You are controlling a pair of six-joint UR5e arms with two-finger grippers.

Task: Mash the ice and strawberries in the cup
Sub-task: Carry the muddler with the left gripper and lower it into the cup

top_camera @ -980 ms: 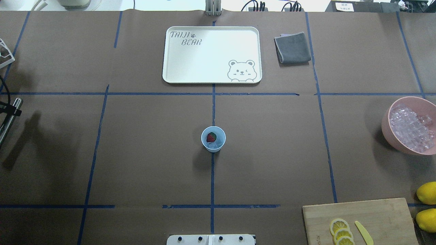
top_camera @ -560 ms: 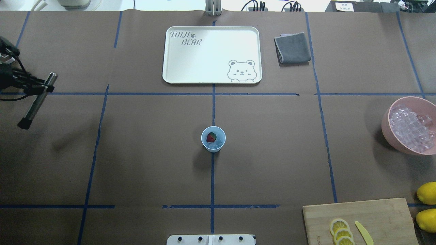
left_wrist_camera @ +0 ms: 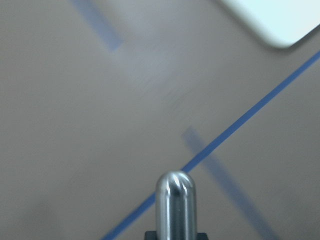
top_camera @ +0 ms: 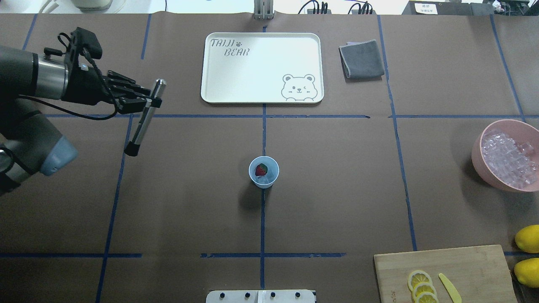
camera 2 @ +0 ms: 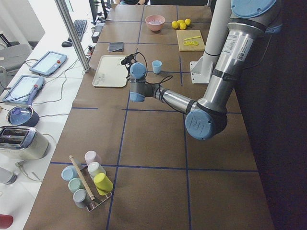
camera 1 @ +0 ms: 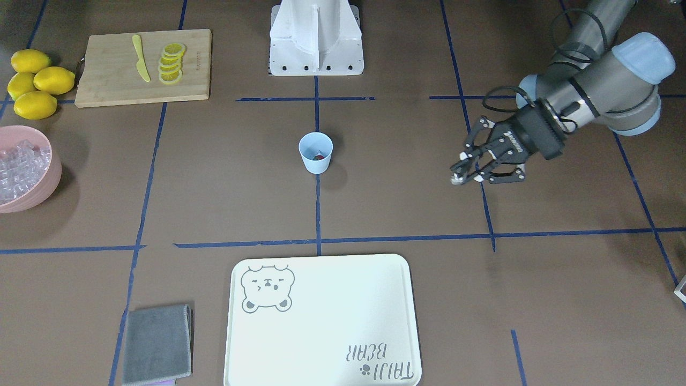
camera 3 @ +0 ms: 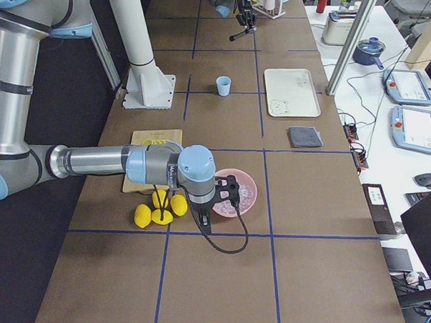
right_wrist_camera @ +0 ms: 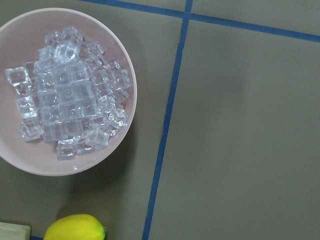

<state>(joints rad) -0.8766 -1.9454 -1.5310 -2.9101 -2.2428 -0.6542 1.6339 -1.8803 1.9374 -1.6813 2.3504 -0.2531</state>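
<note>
Closest to the robot's base, on its right, you have a pale bamboo cutting board [top_camera: 471,265] at the edge of the brown-papered table [top_camera: 337,189]. It carries a short row of overlapping yellow lemon slices [top_camera: 422,286], with a small yellow plastic knife [top_camera: 449,287] just beside them. Whole yellow lemons [top_camera: 528,238] sit off the board's outer end.

Further out, at the middle of the table on a blue tape line, stands your small light-blue tapered plastic cup [camera 1: 315,162], upright. Inside it lie one small red strawberry with a green top [top_camera: 261,170] and a few clear ice cubes [top_camera: 266,179] touching it.

About level with the cup, at the right edge, you see a large pink bowl [top_camera: 478,160] filled with a heap of glassy cubes [right_wrist_camera: 70,100]. The right hand [camera 3: 232,188] hangs beside that bowl. It shows only in a side view, with its fingers wide apart.

A little beyond, on the left side, the left hand [top_camera: 145,102] is clamped on a slim steel rod with a black tip [top_camera: 143,122]. It holds the rod above the table, well apart from the cup. The rod slants, its black tip nearer the robot and its rounded shiny end farther away.

Farthest from you lies a cream rectangular tray with a bear drawing [top_camera: 261,67], flat on the table. A folded grey cloth [top_camera: 362,59] lies near it on the robot's right.
</note>
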